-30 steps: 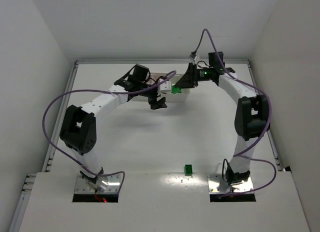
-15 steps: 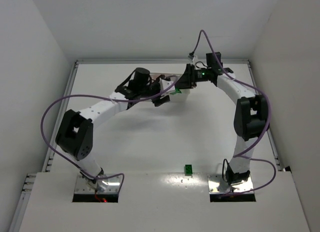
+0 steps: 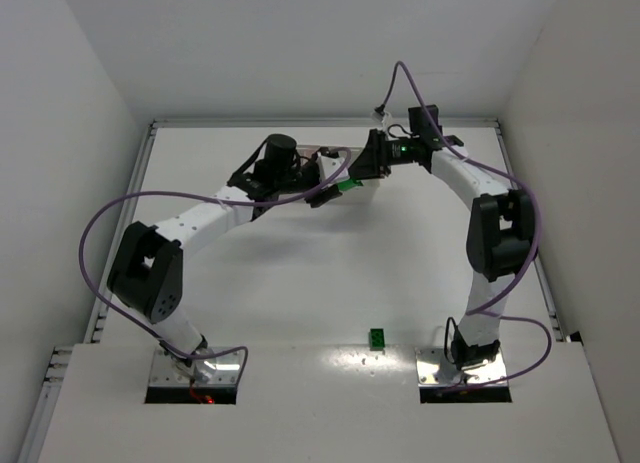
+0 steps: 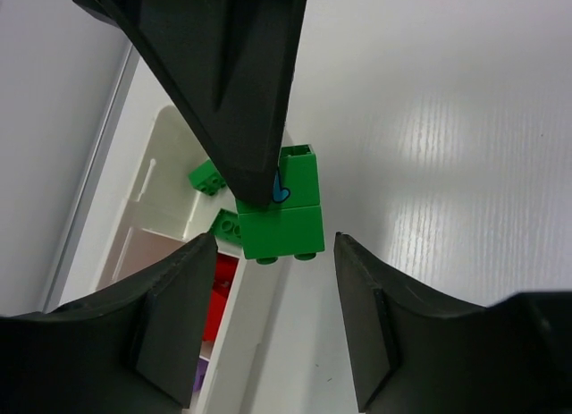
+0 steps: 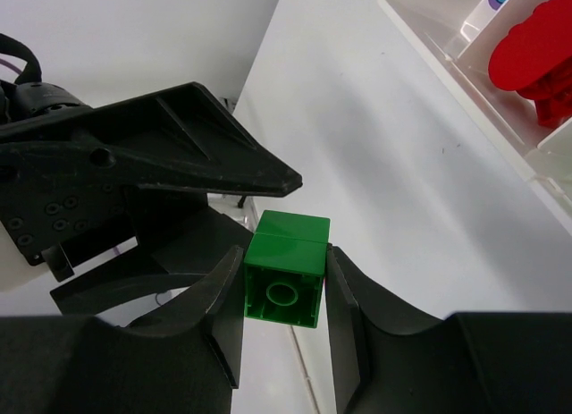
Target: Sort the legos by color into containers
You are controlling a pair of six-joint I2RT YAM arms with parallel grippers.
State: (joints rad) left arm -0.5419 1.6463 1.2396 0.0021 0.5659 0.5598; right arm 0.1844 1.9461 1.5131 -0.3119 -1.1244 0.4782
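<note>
The right claw (image 5: 284,273) clenches a green brick pair (image 5: 286,271) beside the tray (image 4: 168,128); both wrist views show the left claw (image 4: 275,251) released, flanking it without touching.

1. Left arm (image 3: 200,218): is stretching from its base up and inward toward the white tray (image 4: 159,168), with its elbow bending out on the left, well apart from the tray.
2. Left gripper (image 4: 274,249): is hovering just beside the tray, its jaws standing apart and its fingers flanking the green lego (image 4: 284,219) without touching it.
3. Right arm (image 3: 470,178): is rising from its base, then folding inward toward the tray's right end.
4. Right gripper (image 5: 284,275): is clamping the green lego between both fingers, just beside the tray, and facing the left gripper tip to tip.
</note>
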